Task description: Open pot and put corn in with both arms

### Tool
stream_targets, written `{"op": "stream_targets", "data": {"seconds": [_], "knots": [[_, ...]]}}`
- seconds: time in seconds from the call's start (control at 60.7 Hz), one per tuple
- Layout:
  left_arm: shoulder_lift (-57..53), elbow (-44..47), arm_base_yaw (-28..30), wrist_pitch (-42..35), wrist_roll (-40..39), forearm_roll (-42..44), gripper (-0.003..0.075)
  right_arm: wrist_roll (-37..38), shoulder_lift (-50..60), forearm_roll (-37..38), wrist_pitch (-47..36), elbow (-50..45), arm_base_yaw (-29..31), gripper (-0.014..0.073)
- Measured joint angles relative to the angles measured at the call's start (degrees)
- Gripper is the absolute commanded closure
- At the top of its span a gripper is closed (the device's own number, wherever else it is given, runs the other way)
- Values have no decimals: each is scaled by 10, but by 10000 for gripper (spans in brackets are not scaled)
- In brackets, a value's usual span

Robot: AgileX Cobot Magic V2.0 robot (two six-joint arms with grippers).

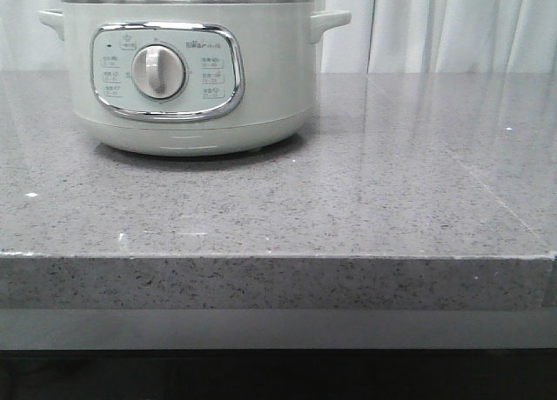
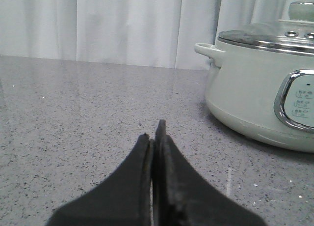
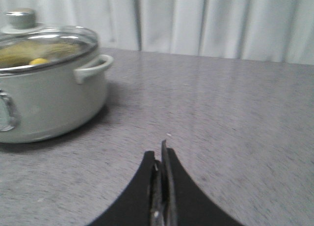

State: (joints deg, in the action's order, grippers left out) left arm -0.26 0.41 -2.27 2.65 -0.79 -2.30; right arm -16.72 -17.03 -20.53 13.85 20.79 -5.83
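Note:
The pale mint-white pot (image 1: 191, 70) stands at the back left of the grey stone counter, its dial facing me. Its glass lid (image 3: 46, 44) with a round knob (image 3: 20, 18) sits on the steel rim. Through the glass a bit of yellow shows, the corn (image 3: 39, 62) inside the pot. In the left wrist view the pot (image 2: 255, 103) is off to one side of my left gripper (image 2: 154, 132), which is shut and empty, low over the counter. My right gripper (image 3: 159, 152) is also shut and empty, well apart from the pot (image 3: 49, 103). Neither gripper shows in the front view.
The speckled grey counter (image 1: 365, 200) stretches wide to the right of the pot, with its front edge (image 1: 278, 256) near the camera. White curtains (image 1: 452, 26) hang behind. The pot's side handles (image 1: 331, 19) stick out past its body.

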Motion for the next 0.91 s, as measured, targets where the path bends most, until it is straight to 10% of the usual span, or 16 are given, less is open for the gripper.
{"op": "stream_targets", "data": {"seconds": [0.379,0.906], "knots": [[0,0,0,0,0,0,741,0,168,-19,-48,-210,56,661],[0,0,0,0,0,0,741,5,176,-2,-71,-223,48,661]]}}
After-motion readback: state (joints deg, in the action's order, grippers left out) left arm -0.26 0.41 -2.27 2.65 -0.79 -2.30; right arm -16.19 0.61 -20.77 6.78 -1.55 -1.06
